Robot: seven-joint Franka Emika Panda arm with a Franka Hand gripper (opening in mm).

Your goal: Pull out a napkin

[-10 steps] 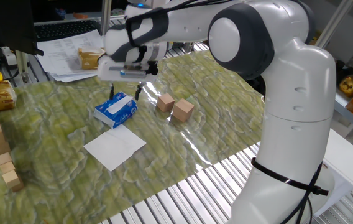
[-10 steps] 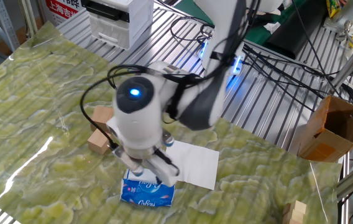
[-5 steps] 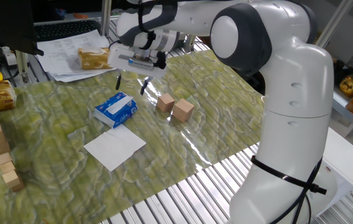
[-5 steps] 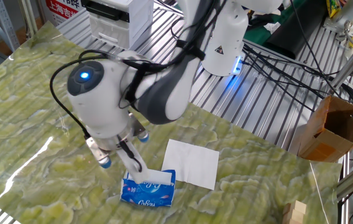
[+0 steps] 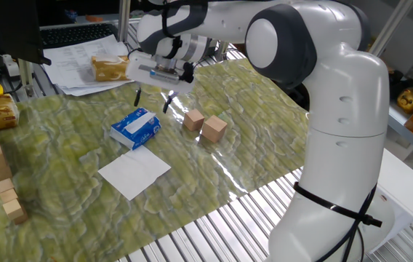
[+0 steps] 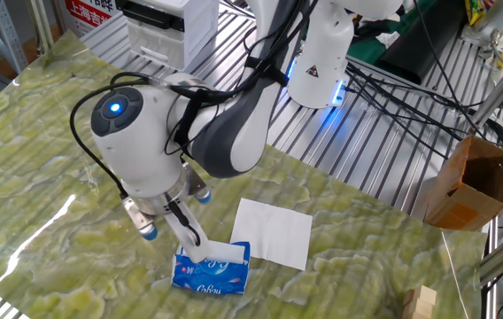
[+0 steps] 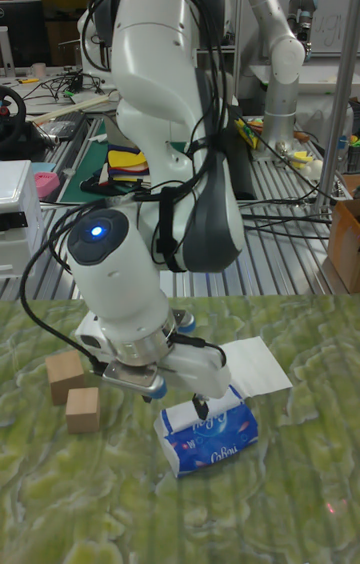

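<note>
A: Where does the gripper (image 5: 152, 99) sit right now?

B: Near the upper middle of one fixed view, lifted off the table, above and a little beyond the blue tissue pack (image 5: 135, 128). Its two fingers are spread apart with nothing between them.

A: And the napkin?

B: A rumpled white edge of the napkin (image 6: 223, 253) peeks out of the slot on top of the pack, low in the middle of the other fixed view. It is not out. One fingertip (image 6: 191, 242) looks very close to that white edge there, but I can't tell whether it touches.

A: What about the flat white sheet (image 5: 134, 172)?

B: That lies on the green mat (image 5: 61, 160) just beside the pack, toward the lower left of one fixed view. It is crisp and square, so I judge it isn't the target.

A: So which step is this?

B: I'd call it the approach, with the grasp not yet made. Next it needs to line the open fingers over the slot, come down so they straddle the raised white fold, close, then lift straight up.

A: Anything nearby to mind?

B: Two wooden blocks (image 5: 205, 125) sit right of the pack, apart from it. The pack is light and may rise with the tissue.
</note>
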